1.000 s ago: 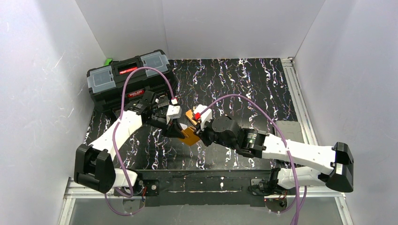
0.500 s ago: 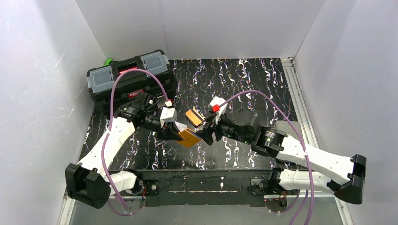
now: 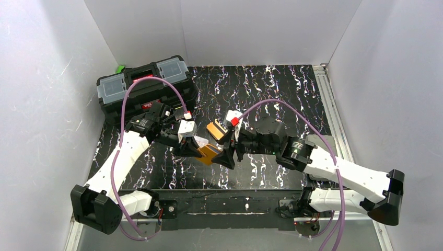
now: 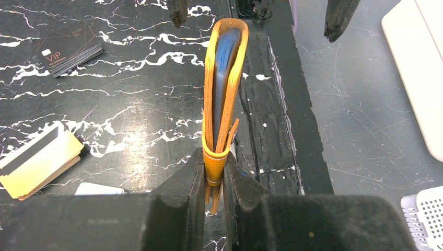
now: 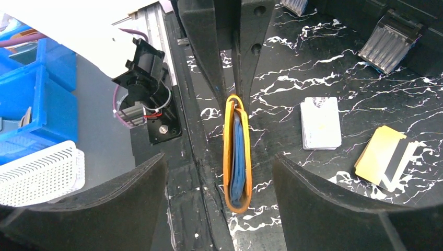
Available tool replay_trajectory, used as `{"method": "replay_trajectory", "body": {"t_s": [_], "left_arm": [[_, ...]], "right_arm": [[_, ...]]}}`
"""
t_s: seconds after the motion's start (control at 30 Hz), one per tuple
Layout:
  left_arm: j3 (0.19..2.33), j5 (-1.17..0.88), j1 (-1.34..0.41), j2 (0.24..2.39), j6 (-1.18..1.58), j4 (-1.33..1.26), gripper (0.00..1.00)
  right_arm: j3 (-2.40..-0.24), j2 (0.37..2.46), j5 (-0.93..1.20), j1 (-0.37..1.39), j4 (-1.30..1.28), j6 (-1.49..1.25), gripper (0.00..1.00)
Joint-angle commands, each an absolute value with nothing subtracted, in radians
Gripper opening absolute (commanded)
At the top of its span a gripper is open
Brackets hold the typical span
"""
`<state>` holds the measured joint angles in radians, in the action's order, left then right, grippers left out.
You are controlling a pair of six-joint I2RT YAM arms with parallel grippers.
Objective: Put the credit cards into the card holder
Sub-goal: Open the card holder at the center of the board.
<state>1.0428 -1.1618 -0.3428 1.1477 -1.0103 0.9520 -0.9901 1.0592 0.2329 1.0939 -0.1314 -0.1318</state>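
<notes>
The left fingers (image 4: 180, 188) were clenched on one end of the small orange leather-like card holder (image 4: 224, 78), holding it edge-on over the black marbled surface (image 4: 130, 110). The right fingers (image 5: 324, 204) were released, flanking its free end. They should probably part its leaves gently before fetching the pale plastic credit cards (image 5: 320, 123).

The holder (image 4: 223, 99) between the left fingers (image 4: 180, 193) looks like smooth orange leather with glossy blue plastic sleeves (image 4: 228, 63). The fingers are matt black plastic. The table (image 4: 130, 104) beneath is black, white-veined and faintly shiny.
</notes>
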Motion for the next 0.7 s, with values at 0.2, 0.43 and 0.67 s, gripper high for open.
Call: {"method": "replay_trajectory", "body": {"t_s": [0.2, 0.43, 0.67], "left_arm": [[1.087, -1.186, -0.367, 1.082, -1.008, 0.989, 0.01], [1.095, -1.180, -0.377, 1.064, -1.028, 1.018, 0.01], [1.096, -1.139, -0.380, 1.063, -0.962, 0.941, 0.33]], "right_arm": [[-1.082, 1.170, 0.142, 1.094, -0.102, -0.089, 0.79], [-1.087, 1.181, 0.109, 1.095, -0.081, -0.082, 0.70], [-1.130, 1.227, 0.158, 1.095, -0.101, -0.140, 0.03]]}}
